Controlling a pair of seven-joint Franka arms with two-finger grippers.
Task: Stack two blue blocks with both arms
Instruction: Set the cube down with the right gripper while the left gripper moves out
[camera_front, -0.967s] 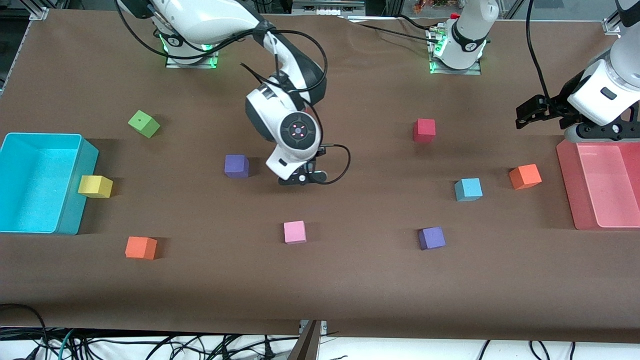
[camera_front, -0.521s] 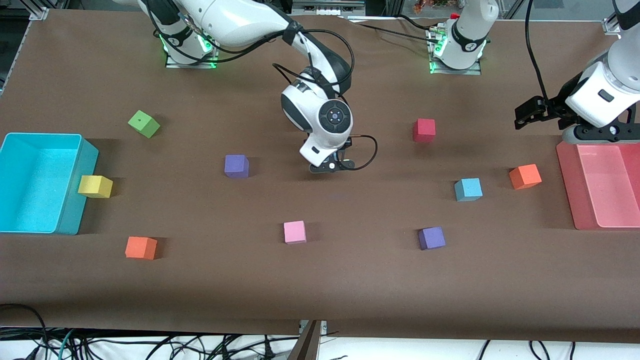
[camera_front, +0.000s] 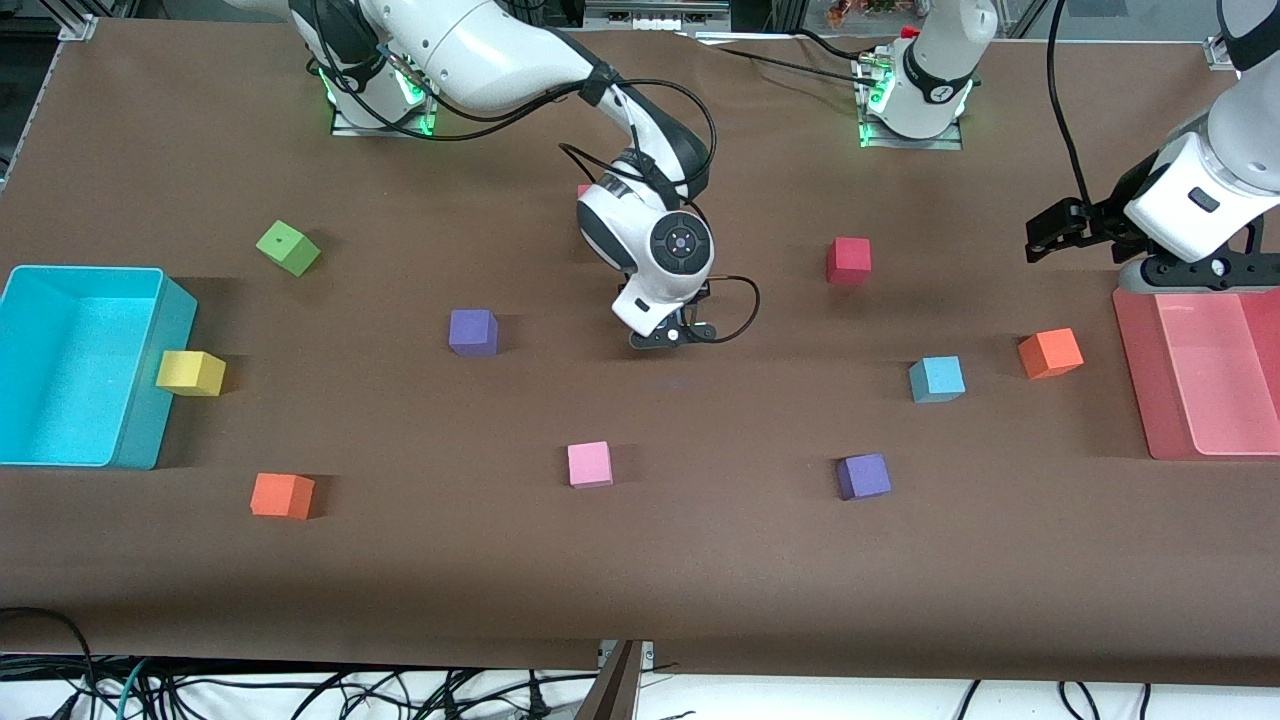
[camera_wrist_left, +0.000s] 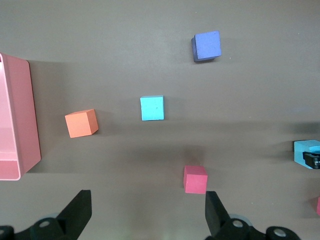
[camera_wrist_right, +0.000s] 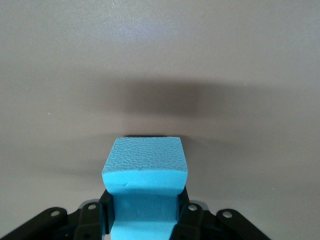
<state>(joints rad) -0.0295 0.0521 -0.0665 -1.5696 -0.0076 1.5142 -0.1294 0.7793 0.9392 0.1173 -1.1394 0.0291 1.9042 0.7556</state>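
two blue blocks: one (camera_front: 937, 379) on the tabletop (camera_front: 700, 560) near the pink tray (camera_front: 1205, 370), one (camera_wrist_right: 145, 172) held by the right gripper (camera_wrist_right: 145, 220). two purple cubes (camera_front: 473, 332) (camera_front: 864, 476). two orange cubes (camera_front: 282, 495) (camera_front: 1050, 353). one red cube (camera_front: 849, 260). one pink cube (camera_front: 589, 464). one yellow cube (camera_front: 191, 373), touching the cyan bin (camera_front: 150, 380). one green cube (camera_front: 288, 247). ten cubes counted; a further reddish bit by the right arm cannot be told. one cyan bin, one pink tray. two arms, two grippers; the left one (camera_front: 1045, 235) is by the tray.

Held blue block (camera_wrist_right: 145, 170) hidden under the right wrist in front view; pink tray (camera_front: 1200, 370) edge-cut.
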